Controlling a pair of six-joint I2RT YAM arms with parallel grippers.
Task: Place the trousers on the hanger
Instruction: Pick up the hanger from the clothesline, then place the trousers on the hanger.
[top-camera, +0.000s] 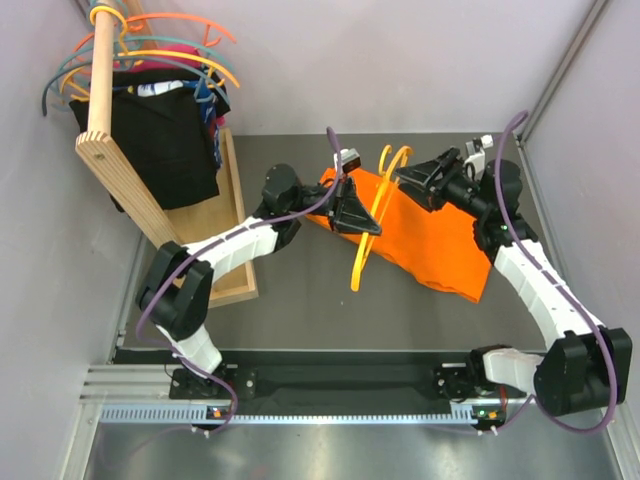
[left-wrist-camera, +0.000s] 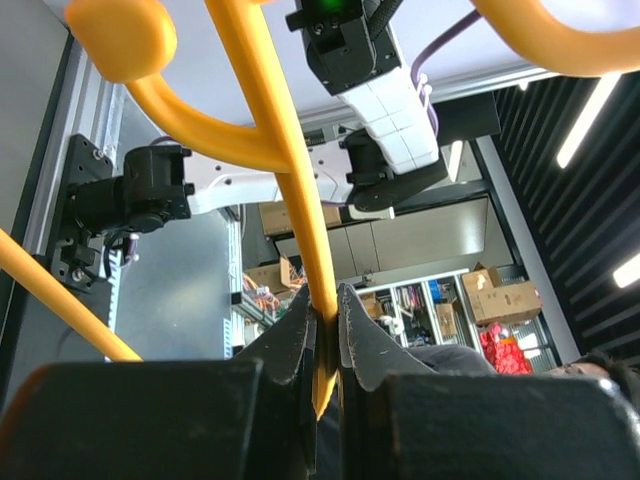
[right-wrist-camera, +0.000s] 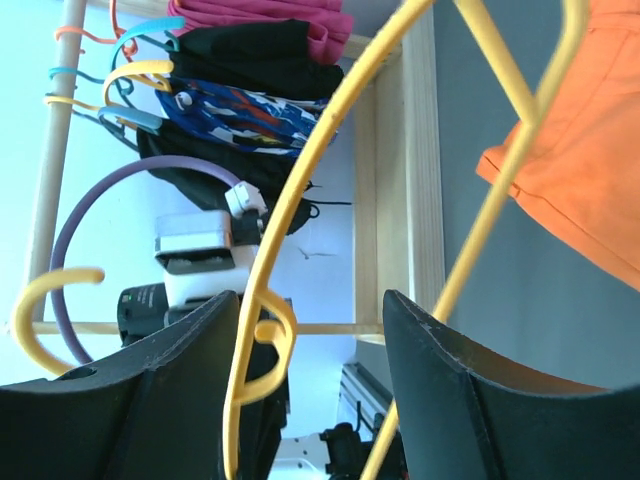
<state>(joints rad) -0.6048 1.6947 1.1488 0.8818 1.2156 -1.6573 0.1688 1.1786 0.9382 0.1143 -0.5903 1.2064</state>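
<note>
wooden rack (top-camera: 112, 170): far left | black garment (top-camera: 165, 140): hanging on it | coloured hangers (top-camera: 190, 45): on its pole

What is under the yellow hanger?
The orange trousers lie under the hanger, spread on the dark table. The left gripper pinches the hanger above them. Anything beneath the trousers is covered by the cloth and cannot be seen.

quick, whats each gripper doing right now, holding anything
left gripper: closed on the hanger, pinching one of its thin bars
right gripper: open, straddling the hanger's curved arm, not gripping it
</note>
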